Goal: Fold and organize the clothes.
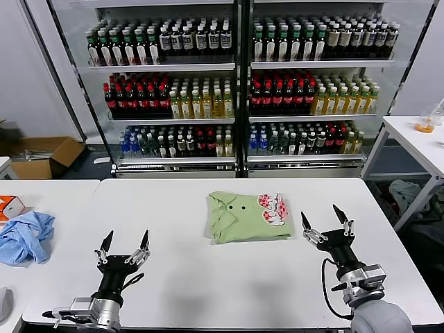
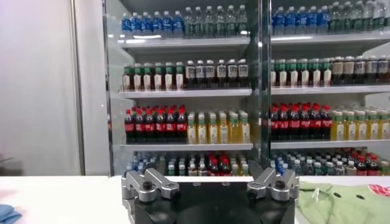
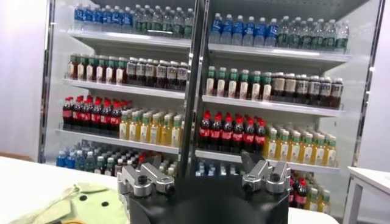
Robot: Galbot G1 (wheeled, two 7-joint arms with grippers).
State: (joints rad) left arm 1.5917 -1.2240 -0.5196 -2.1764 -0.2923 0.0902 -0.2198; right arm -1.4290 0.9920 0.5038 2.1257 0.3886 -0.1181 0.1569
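The light green polo shirt point(image 1: 246, 216) lies folded into a compact rectangle on the white table point(image 1: 208, 277), collar to the left, red-and-white graphic at its right end. My left gripper point(image 1: 125, 241) is open and empty, raised near the table's front left, well short of the shirt. My right gripper point(image 1: 321, 217) is open and empty, just right of the shirt's right edge. A corner of the shirt shows in the left wrist view point(image 2: 344, 204) and in the right wrist view point(image 3: 79, 204).
A light blue cloth point(image 1: 26, 236) lies crumpled on the left side table beside an orange box point(image 1: 8, 207). A glass-door drinks cooler point(image 1: 239, 83) stands behind the table. Another white table point(image 1: 423, 142) is at the right.
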